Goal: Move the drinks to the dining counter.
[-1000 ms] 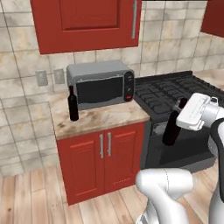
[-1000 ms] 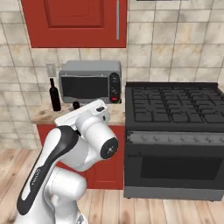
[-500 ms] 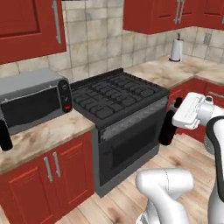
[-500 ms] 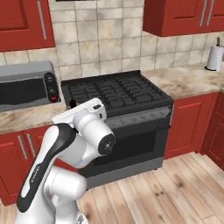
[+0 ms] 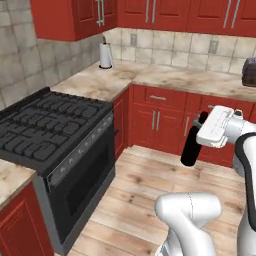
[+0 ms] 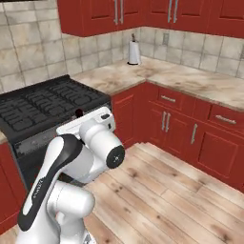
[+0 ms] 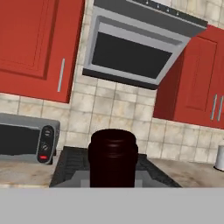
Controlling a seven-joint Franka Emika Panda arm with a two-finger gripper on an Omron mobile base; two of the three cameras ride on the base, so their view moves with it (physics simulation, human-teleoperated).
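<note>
gripper [image 5: 202,131] clamped on black wine bottle [image 5: 192,143]; stove [image 5: 52,120] alongside

The stove [image 5: 50,120] is set at the left in the left base view, with a countertop [image 5: 165,77] running from behind it along the tiled wall and round the corner to the right. A paper towel roll [image 5: 105,54] is stood on that countertop in the corner. Cabinets are hung above and fitted below. A wine bottle [image 5: 192,142] is held up over the floor, right of the stove. In the hand view, a microwave [image 7: 26,138] is seen left of the bottle.
</note>
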